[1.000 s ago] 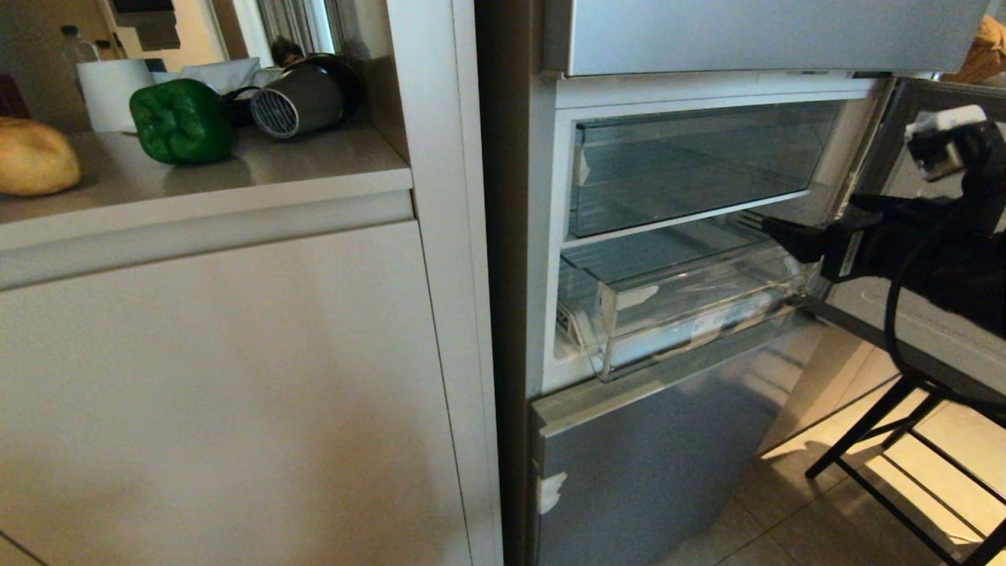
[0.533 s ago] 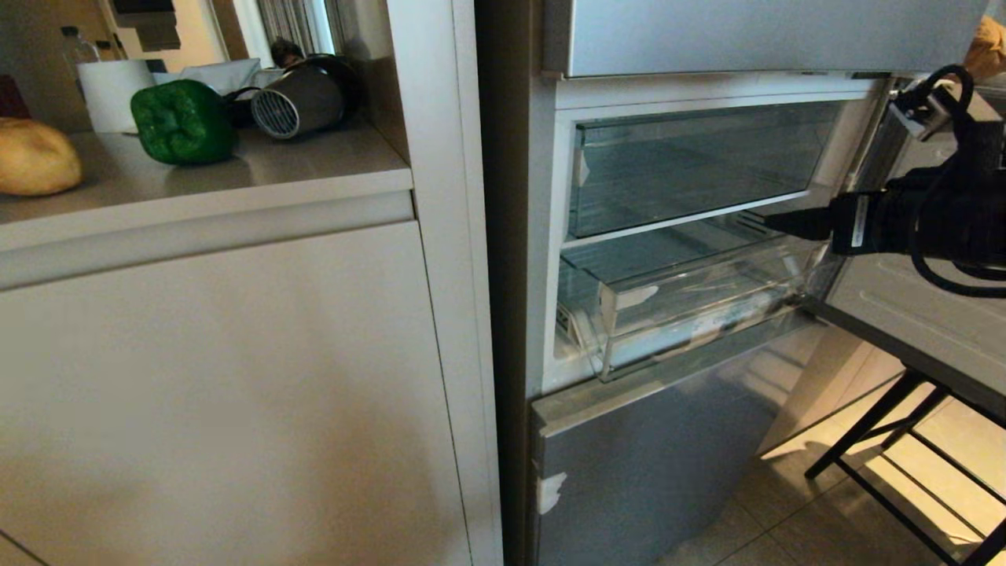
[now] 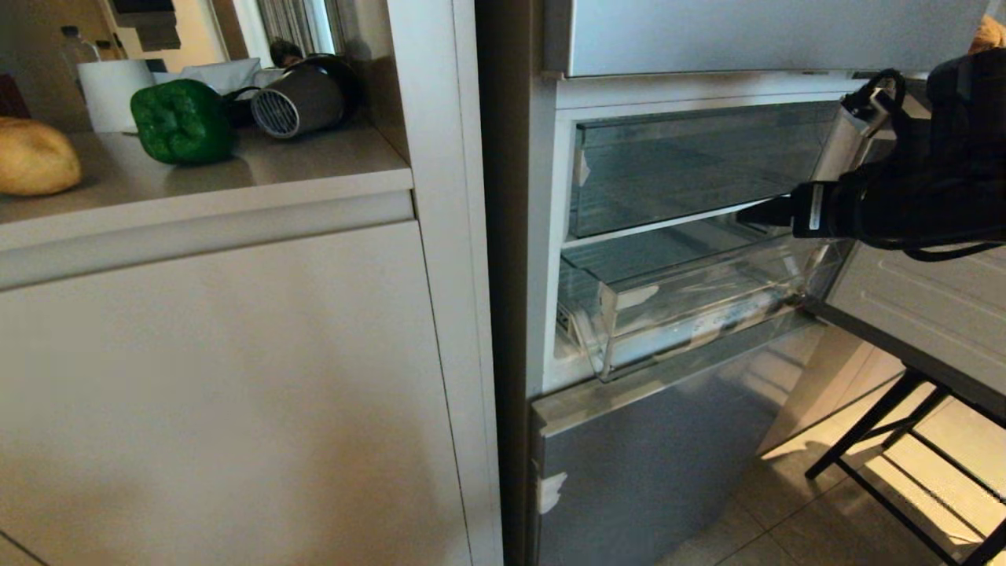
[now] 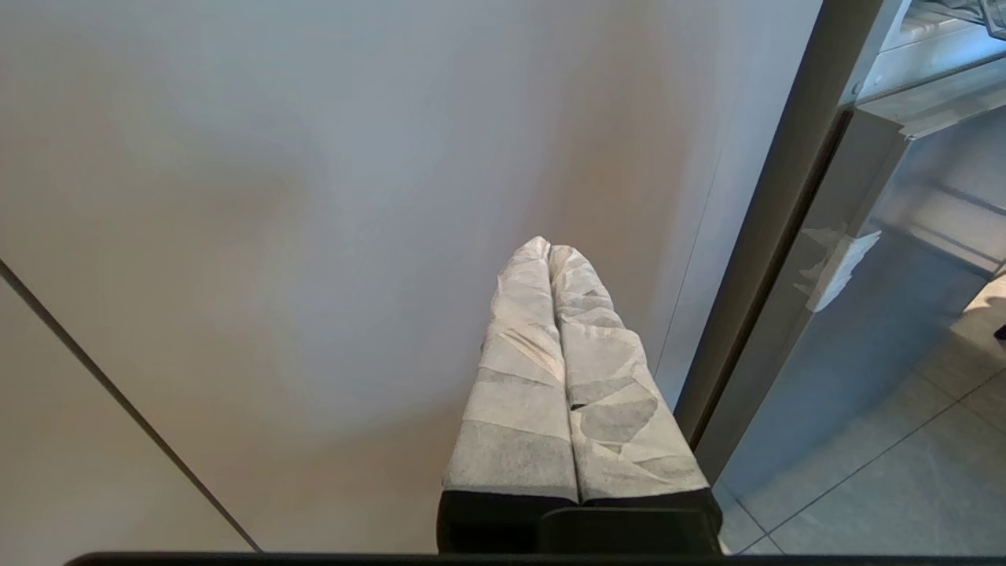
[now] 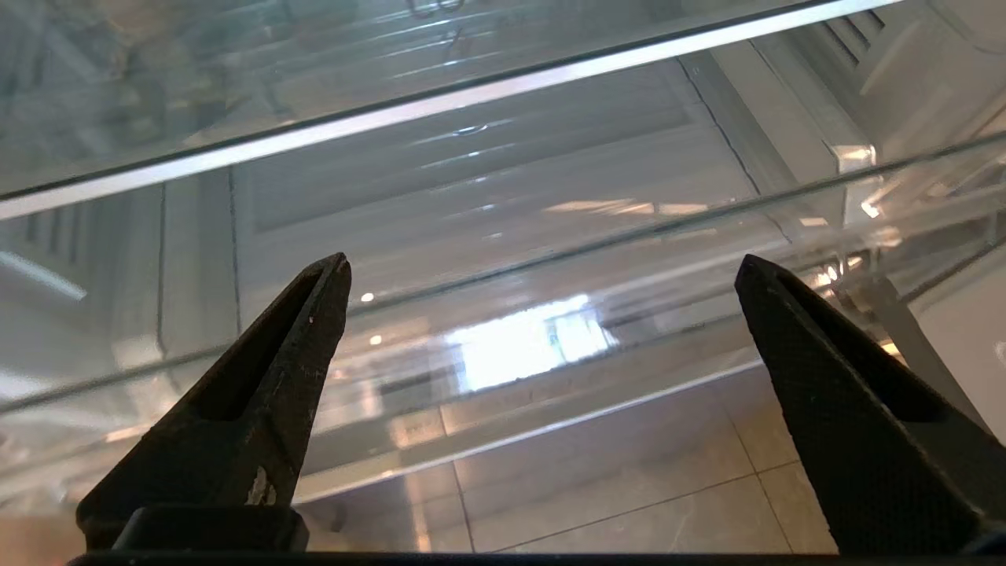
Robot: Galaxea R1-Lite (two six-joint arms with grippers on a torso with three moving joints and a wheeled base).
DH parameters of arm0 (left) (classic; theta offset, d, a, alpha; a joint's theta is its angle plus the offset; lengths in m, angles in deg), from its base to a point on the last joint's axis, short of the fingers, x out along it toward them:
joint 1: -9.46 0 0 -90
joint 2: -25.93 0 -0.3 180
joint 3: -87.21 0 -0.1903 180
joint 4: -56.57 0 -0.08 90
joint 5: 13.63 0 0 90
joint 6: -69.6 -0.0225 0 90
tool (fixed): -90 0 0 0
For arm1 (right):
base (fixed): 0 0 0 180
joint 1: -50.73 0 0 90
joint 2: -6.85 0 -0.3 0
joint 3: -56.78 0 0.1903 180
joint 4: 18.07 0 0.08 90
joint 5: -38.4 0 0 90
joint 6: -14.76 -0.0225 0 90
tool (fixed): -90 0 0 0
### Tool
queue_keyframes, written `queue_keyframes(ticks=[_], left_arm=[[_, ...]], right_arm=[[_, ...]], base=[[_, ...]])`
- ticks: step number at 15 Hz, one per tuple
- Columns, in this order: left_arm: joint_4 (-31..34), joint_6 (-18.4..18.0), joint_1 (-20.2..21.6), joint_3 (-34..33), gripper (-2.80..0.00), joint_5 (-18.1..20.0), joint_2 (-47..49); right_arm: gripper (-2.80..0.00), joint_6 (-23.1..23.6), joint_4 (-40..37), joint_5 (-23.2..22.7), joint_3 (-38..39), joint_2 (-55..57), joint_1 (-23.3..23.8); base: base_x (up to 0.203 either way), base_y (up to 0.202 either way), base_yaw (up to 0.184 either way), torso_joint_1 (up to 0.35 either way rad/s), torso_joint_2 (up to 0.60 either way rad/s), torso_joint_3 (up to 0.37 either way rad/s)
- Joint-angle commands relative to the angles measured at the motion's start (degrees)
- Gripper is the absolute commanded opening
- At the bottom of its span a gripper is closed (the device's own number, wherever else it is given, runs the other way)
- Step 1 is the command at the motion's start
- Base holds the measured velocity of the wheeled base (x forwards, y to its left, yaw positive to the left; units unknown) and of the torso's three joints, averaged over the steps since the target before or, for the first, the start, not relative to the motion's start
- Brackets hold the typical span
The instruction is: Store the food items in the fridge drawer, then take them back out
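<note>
A tan potato and a green bell pepper lie on the counter left of the fridge. The clear fridge drawer stands pulled partly out below a glass shelf. My right gripper hovers level at the drawer's right end, just above its rim. In the right wrist view the right gripper is open and empty, facing the drawer. My left gripper is parked low before the cabinet front, its taped fingers pressed together with nothing between them.
A paper roll, a water bottle and a round metal appliance stand behind the food. The open fridge door is on the right, with a black chair frame below it. A closed steel drawer front sits under the clear drawer.
My right arm has risen and swung level, and its fingertips have edged up and left toward the drawer's rim. The food, the drawer and the left arm have not moved.
</note>
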Motion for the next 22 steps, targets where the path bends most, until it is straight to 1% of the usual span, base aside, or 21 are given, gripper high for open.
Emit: queue_keyframes(ticks=[1,4,8,9,11,13,16,18,20,22], left_arm=[[-0.03,0.01,0.01,-0.62,-2.80,-0.01,-0.02],[-0.03,0.01,0.01,-0.62,-2.80,-0.01,-0.02],[-0.03,0.01,0.01,-0.62,-2.80,-0.01,-0.02],[-0.03,0.01,0.01,-0.62,-2.80,-0.01,-0.02],[-0.03,0.01,0.01,-0.62,-2.80,-0.01,-0.02],[-0.03,0.01,0.01,-0.62,-2.80,-0.01,-0.02],[-0.03,0.01,0.01,-0.62,-2.80,-0.01,-0.02],[-0.03,0.01,0.01,-0.62,-2.80,-0.01,-0.02],[-0.03,0.01,0.01,-0.62,-2.80,-0.01,-0.02],[-0.03,0.01,0.01,-0.62,-2.80,-0.01,-0.02]], right_arm=[[0.00,0.04,-0.10,-0.11,-1.41,2.96,-0.06],[0.00,0.09,-0.28,-1.29,-4.05,5.95,-0.04],[0.00,0.09,-2.51,-2.87,-8.67,8.53,-0.11],[-2.80,0.09,-3.02,-3.00,-9.35,8.96,-0.11],[-2.80,0.18,-5.18,-3.45,-11.46,10.01,-0.11],[-2.80,0.18,-9.13,-4.00,-14.76,11.73,-0.06],[-2.80,0.72,-11.78,-6.01,-17.22,13.59,-0.06],[-2.80,1.83,-14.55,-7.29,-19.51,14.79,-0.03],[-2.80,2.72,-15.74,-7.40,-21.42,16.24,-0.10],[-2.80,4.67,-19.84,-7.45,-23.80,16.69,-0.11]], base=[[0.000,0.000,0.000,0.000,0.00,0.000],[0.000,0.000,0.000,0.000,0.00,0.000],[0.000,0.000,0.000,0.000,0.00,0.000],[0.000,0.000,0.000,0.000,0.00,0.000],[0.000,0.000,0.000,0.000,0.00,0.000],[0.000,0.000,0.000,0.000,0.00,0.000],[0.000,0.000,0.000,0.000,0.00,0.000],[0.000,0.000,0.000,0.000,0.00,0.000],[0.000,0.000,0.000,0.000,0.00,0.000],[0.000,0.000,0.000,0.000,0.00,0.000]])
